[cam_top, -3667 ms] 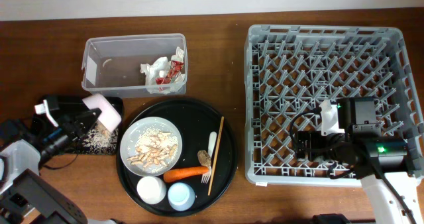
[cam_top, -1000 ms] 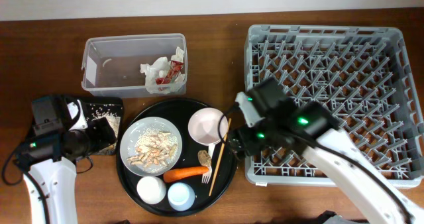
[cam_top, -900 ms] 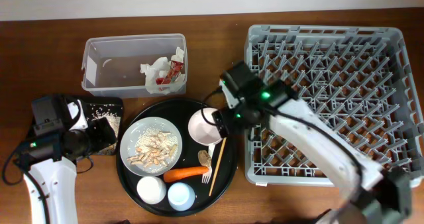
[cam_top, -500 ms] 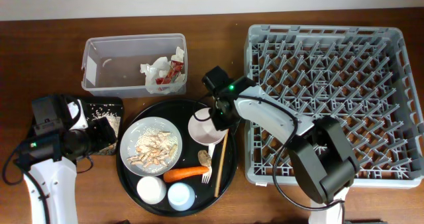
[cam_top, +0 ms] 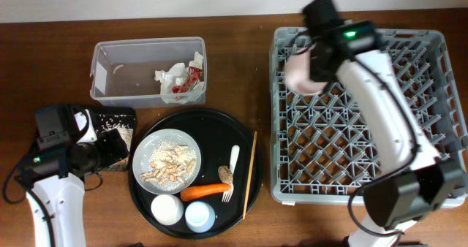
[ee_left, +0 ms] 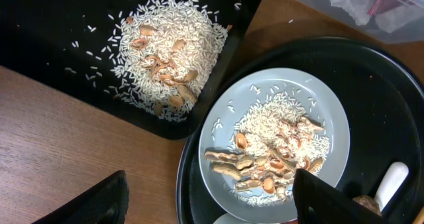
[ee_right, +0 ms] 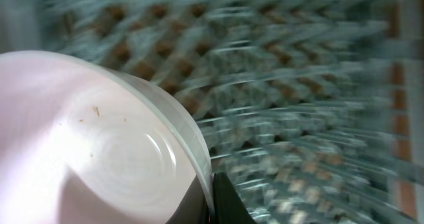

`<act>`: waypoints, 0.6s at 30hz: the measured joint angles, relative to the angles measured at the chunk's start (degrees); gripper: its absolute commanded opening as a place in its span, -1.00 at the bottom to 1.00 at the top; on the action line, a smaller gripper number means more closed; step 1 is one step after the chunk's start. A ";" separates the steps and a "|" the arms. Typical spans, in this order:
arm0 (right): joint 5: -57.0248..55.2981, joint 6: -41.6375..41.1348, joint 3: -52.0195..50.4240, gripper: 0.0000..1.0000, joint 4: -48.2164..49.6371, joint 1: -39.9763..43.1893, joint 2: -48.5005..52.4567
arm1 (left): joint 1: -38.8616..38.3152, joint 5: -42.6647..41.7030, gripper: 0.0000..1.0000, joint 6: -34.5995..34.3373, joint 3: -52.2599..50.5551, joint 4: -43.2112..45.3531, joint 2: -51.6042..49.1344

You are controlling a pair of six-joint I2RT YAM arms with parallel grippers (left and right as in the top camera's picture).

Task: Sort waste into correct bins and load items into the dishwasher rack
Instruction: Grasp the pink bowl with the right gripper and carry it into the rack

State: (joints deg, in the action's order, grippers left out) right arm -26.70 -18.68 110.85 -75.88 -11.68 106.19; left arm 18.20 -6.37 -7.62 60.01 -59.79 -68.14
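Observation:
My right gripper [cam_top: 310, 63] is shut on the rim of a pink bowl [cam_top: 297, 73] and holds it tilted above the back-left corner of the grey dishwasher rack [cam_top: 358, 33]. The right wrist view is blurred, but it shows the pink bowl [ee_right: 86, 151] with its rim pinched in the right gripper [ee_right: 209, 199]. My left gripper [cam_top: 113, 146] stands open and empty. In the left wrist view the left gripper [ee_left: 209, 204] hovers left of the grey plate [ee_left: 331, 111] of rice and peanuts. Beside the plate is the black bin [ee_left: 79, 45] holding spilled rice.
A clear bin [cam_top: 117, 71] with wrappers [cam_top: 179, 80] stands at the back left. The round black tray [cam_top: 252, 141] carries the grey plate [cam_top: 167, 159], a carrot [cam_top: 205, 191], a fork [cam_top: 232, 170], a chopstick [cam_top: 250, 170], a white cup [cam_top: 167, 208] and a blue cup [cam_top: 199, 216].
My right gripper shut on the pink bowl on the round tray, lifted it and carried it right and back over the rack. The left arm has moved a little and its gripper has opened.

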 measured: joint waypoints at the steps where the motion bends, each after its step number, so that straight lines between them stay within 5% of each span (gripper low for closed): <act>1: -5.64 -0.66 0.22 -0.92 2.19 3.28 -0.11 | 0.00 -0.02 0.57 0.00 0.00 0.02 0.00; 7: -36.61 -0.83 0.28 -0.92 13.16 13.07 -0.17 | 0.00 -0.02 0.57 0.00 0.00 0.02 0.00; 12: -41.09 -1.84 -1.07 -0.92 8.37 16.57 -10.54 | 0.00 -0.02 0.57 0.00 0.00 0.15 0.00; 15: -42.53 -0.61 -3.61 -0.92 19.19 19.17 -20.20 | 0.00 -0.02 0.58 0.00 0.00 0.11 0.00; 18: -40.26 12.26 -4.61 -0.92 34.47 19.54 -10.40 | 0.00 -0.02 0.57 0.00 0.00 0.07 0.00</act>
State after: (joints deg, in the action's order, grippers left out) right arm -66.96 -6.42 106.24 -41.41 7.86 95.79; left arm 18.20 -6.39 -7.62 60.01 -59.72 -68.14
